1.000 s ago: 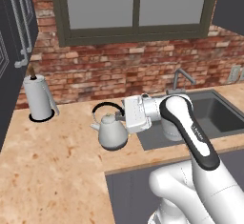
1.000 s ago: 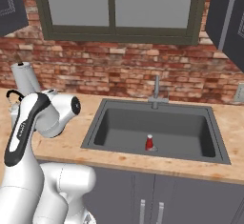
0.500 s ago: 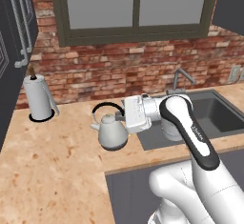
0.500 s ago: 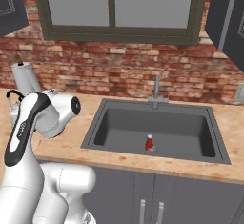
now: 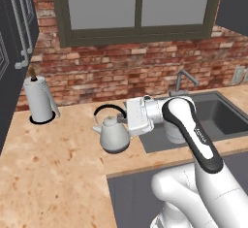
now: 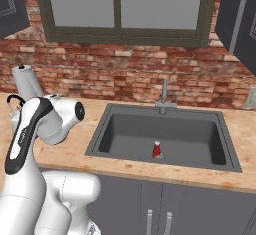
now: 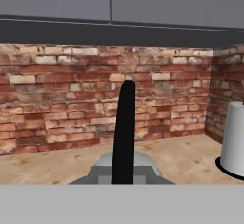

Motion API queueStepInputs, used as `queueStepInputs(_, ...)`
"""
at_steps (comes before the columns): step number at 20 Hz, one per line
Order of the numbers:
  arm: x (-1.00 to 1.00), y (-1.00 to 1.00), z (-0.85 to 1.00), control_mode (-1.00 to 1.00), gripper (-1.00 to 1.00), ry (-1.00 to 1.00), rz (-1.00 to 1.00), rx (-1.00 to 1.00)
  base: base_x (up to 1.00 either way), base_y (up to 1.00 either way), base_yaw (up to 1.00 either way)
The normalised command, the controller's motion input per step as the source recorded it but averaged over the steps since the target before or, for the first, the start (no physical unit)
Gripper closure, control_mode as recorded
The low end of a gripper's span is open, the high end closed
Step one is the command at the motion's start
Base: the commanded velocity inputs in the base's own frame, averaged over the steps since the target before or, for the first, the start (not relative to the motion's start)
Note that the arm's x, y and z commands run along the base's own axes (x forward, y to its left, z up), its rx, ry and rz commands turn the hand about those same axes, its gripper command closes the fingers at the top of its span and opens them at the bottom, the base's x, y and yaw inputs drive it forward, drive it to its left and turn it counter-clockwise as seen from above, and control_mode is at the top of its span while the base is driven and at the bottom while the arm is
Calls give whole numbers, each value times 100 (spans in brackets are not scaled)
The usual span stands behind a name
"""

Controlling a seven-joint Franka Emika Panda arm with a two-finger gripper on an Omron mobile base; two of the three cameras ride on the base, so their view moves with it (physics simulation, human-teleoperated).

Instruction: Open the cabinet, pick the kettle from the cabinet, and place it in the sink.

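Clamped shut on the thin black arched handle, my gripper (image 5: 124, 119) holds the kettle (image 5: 113, 134) upright over the counter (image 5: 53, 169), just left of the sink (image 6: 165, 138). Its spout points left in the left base view, away from my wrist, toward the paper-towel roll (image 5: 38, 99); the handle's arch runs spout to back, in line with my hand. The rounded body hangs directly below my fingers. A small red bottle (image 6: 157, 149) stands in the basin.

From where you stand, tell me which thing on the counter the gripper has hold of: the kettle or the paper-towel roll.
The kettle: the gripper is shut on its black arched handle, beside the sink. The white paper-towel roll stands alone by the brick wall, untouched.
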Motion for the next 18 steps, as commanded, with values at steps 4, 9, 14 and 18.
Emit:
queueStepInputs(4, 0, -1, 2, -100, 100, 0, -18, 1, 0, 0, 0)
queueStepInputs(9, -4, -14, 13, -100, 100, 5, -39, 2, 0, 0, 0)
queueStepInputs(14, -13, -20, 18, -100, 100, 11, -41, 0, 0, 0, 0)
queueStepInputs(18, -19, -26, 19, -100, 100, 12, -40, 0, 0, 0, 0)
